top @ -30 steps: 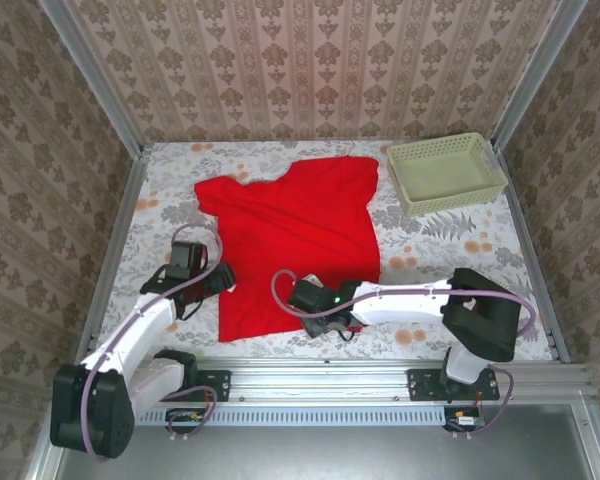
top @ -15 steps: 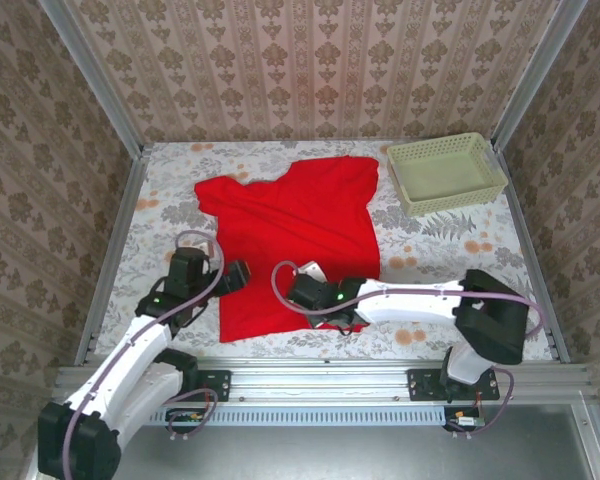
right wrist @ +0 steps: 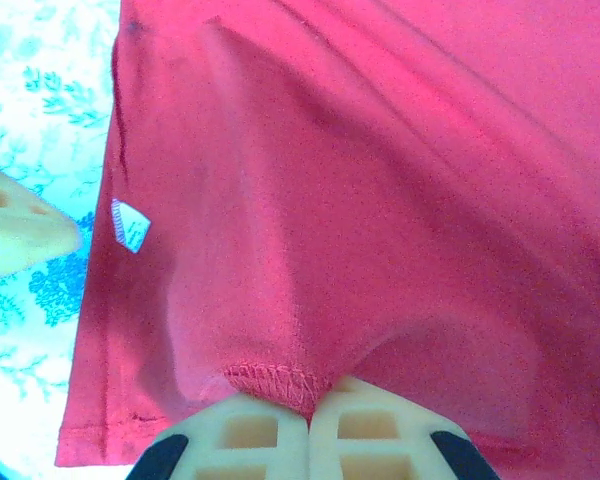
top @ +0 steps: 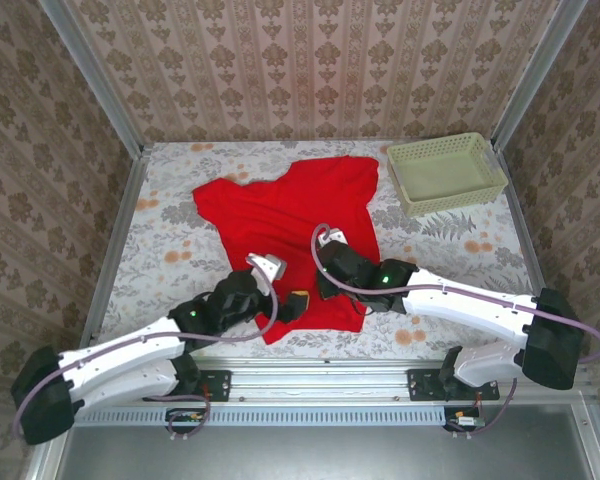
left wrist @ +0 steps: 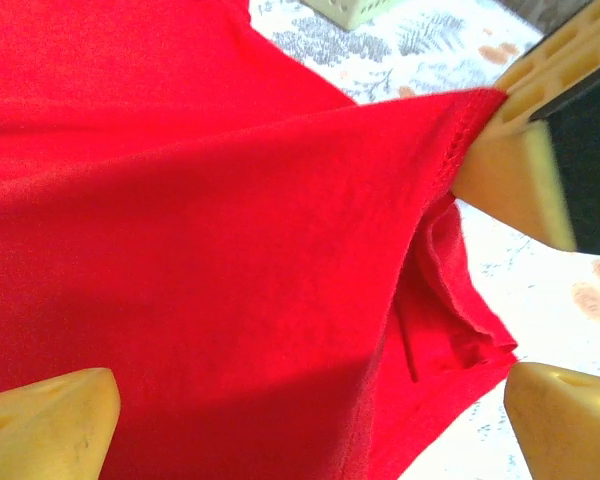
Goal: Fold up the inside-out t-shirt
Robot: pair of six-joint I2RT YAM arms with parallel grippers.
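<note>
The inside-out t-shirt (top: 285,215) lies spread on the table, bright red, its near part pulled up into a bunch. My right gripper (top: 323,290) is shut on the stitched bottom hem (right wrist: 270,380) and holds it lifted; its fingers (left wrist: 510,150) show in the left wrist view pinching that edge. My left gripper (top: 292,303) is just left of it at the shirt's near end. It stands open (left wrist: 310,420) with red cloth (left wrist: 230,250) spanning the gap and nothing pinched. A small white label (right wrist: 130,225) shows on the cloth.
A pale green basket (top: 445,172) stands at the far right corner of the table. Metal frame rails (top: 380,372) and patterned walls close in the flowered tabletop (top: 165,250) on all sides. Both arms meet over the near middle.
The right gripper has closed on the hem and drawn it up and away from the near edge. The left arm swung right from the shirt's left side to the hem, jaws opening wide.
</note>
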